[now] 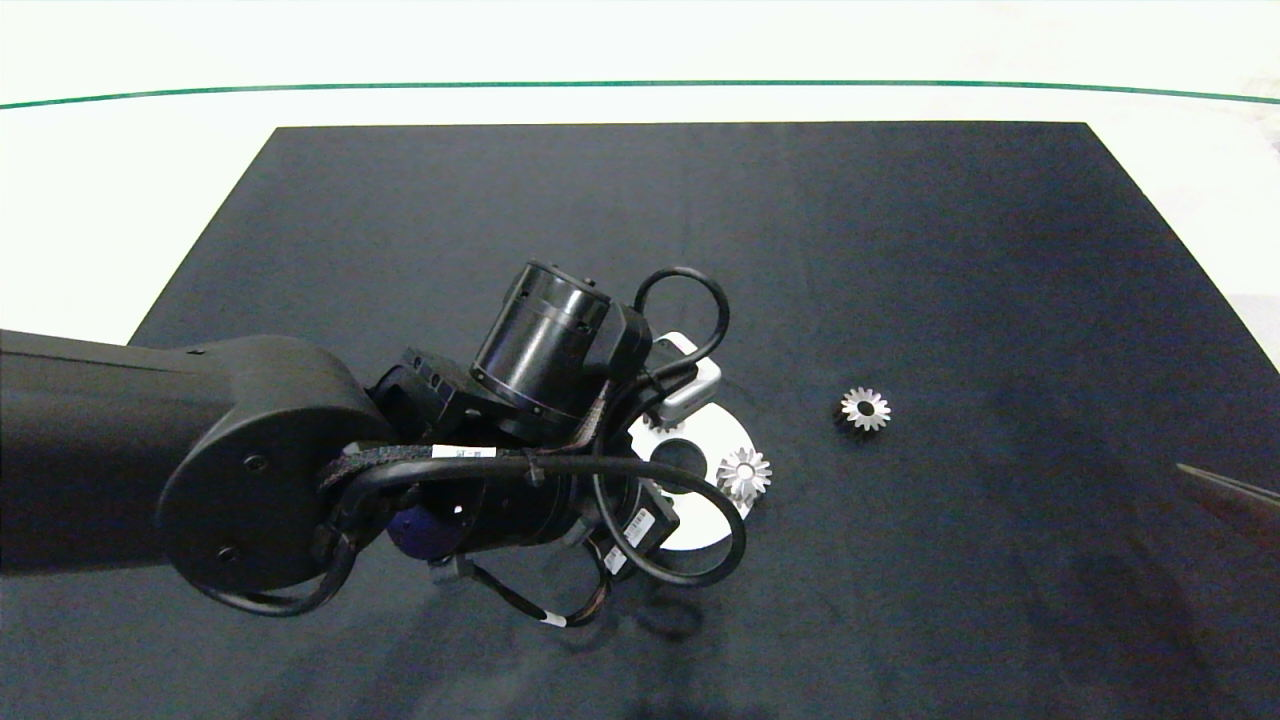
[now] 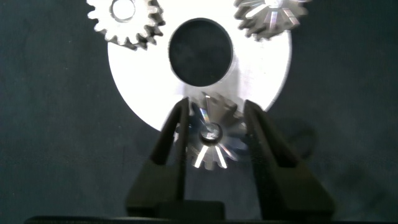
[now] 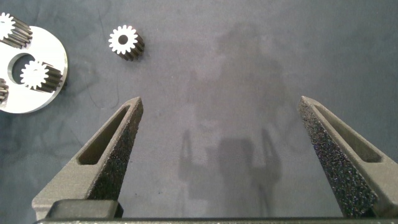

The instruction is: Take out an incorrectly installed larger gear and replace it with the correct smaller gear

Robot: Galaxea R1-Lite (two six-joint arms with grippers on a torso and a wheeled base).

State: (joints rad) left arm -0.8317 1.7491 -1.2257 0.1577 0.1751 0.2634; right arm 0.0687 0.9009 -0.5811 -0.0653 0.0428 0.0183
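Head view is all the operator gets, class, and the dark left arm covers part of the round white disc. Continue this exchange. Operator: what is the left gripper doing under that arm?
Observer: The left gripper straddles the wide silver gear with long pointed teeth at the edge of the round white disc, fingers against its teeth on both sides.
Operator: Is anything else on the disc hidden?
Observer: A flat short-toothed silver gear sits beyond the centre hole.
Operator: And the right gripper?
Observer: The right gripper is open above bare dark mat, well apart from the loose silver gear.
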